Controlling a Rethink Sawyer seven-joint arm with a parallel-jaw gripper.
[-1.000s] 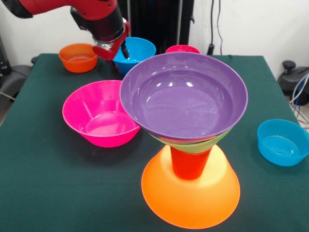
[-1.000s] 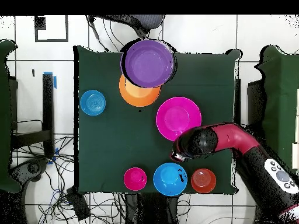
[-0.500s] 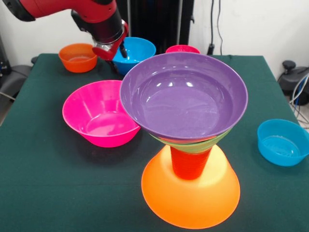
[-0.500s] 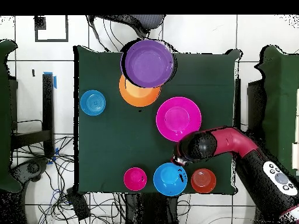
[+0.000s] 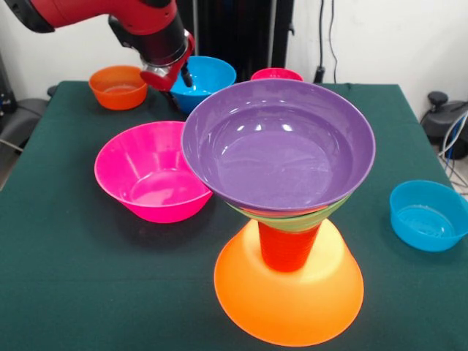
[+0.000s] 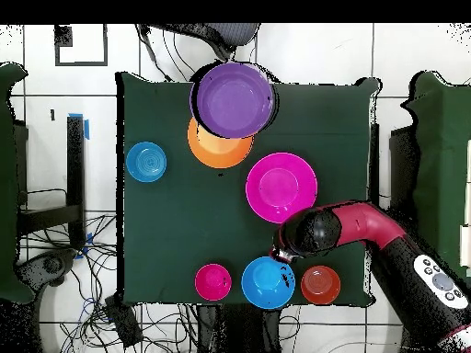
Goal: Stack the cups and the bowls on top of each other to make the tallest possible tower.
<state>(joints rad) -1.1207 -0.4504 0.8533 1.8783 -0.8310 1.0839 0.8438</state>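
Front view: the gripper (image 5: 175, 79) is held just above the blue bowl (image 5: 207, 81); finger spread cannot be told; descent onto its rim is judged next.

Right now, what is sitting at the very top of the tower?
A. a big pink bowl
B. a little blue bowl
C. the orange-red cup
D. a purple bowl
D: the purple bowl sits open side up at the top of the tower, above the orange-red cup, while the big pink bowl rests on the table.
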